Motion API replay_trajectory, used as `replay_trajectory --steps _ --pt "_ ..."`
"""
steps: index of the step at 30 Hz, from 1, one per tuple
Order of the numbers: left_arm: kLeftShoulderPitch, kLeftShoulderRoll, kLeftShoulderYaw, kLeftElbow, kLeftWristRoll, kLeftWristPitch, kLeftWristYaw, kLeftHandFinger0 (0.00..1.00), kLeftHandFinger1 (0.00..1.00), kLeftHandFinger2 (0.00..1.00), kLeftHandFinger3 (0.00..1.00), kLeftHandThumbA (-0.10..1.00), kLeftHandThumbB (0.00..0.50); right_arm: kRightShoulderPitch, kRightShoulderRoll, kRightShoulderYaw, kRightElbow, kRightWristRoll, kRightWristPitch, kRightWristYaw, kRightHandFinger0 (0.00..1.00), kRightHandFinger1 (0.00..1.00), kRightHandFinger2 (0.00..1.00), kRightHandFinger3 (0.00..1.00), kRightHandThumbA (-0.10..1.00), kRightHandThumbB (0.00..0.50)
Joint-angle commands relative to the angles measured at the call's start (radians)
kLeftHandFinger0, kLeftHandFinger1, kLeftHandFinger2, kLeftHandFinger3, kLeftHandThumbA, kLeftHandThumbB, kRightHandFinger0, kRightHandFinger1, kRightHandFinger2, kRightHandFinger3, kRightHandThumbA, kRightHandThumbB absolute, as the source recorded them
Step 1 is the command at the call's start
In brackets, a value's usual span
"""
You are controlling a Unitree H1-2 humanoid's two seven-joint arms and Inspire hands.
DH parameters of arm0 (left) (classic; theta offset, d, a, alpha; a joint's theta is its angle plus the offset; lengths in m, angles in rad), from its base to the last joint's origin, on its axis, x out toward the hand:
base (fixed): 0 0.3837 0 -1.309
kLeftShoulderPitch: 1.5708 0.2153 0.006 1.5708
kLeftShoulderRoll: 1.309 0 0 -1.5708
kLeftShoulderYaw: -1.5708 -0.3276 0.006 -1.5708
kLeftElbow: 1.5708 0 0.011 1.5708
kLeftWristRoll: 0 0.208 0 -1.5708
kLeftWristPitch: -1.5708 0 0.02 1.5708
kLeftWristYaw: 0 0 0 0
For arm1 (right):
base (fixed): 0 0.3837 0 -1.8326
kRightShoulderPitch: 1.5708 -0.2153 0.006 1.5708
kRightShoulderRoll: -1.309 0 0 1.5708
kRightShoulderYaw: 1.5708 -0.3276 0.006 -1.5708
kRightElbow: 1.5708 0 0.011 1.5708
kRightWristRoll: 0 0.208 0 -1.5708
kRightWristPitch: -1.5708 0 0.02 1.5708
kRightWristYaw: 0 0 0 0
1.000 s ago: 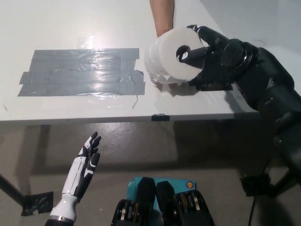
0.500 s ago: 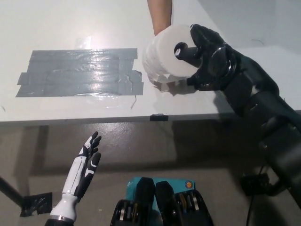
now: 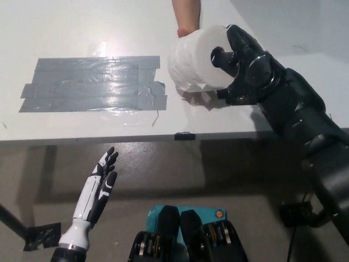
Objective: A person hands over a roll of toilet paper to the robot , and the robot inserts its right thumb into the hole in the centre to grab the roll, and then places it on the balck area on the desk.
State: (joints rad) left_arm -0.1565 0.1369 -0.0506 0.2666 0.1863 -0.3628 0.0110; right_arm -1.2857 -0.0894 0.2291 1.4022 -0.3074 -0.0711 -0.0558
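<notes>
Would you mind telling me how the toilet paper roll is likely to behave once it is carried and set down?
The toilet paper roll looks soft and light, so the right hand hooked in its centre hole should carry it easily. Laid on its curved side on the white desk, it would probably roll.

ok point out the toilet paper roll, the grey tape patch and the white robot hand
toilet paper roll (image 3: pixel 193 63), head view, on its white outer wrap
grey tape patch (image 3: pixel 92 84), head view, middle of the taped area on the desk
white robot hand (image 3: pixel 101 183), head view, middle of the hand, below the desk edge
</notes>
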Motion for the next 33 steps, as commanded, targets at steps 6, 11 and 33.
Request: replay_trajectory --steps 6,11,33 --pt "-0.033 0.014 -0.002 -0.009 0.006 -0.04 -0.001 1.0 1.0 1.0 1.0 0.99 0.18 -0.041 -0.009 -0.539 -0.003 0.482 0.091 0.135 0.0 0.44 0.9 1.0 -0.1 0.177" --pt "-0.032 0.012 -0.003 -0.011 0.01 -0.037 0.001 1.0 1.0 1.0 1.0 0.99 0.178 -0.048 -0.028 -0.695 0.0 0.566 0.148 0.14 0.0 0.48 1.0 1.0 -0.1 0.159" --pt "-0.031 0.015 -0.001 -0.003 0.007 -0.043 0.002 1.0 1.0 1.0 1.0 0.99 0.169 -0.105 -0.186 -0.609 -0.054 0.438 0.251 0.268 0.0 0.51 0.99 1.0 -0.1 0.136"
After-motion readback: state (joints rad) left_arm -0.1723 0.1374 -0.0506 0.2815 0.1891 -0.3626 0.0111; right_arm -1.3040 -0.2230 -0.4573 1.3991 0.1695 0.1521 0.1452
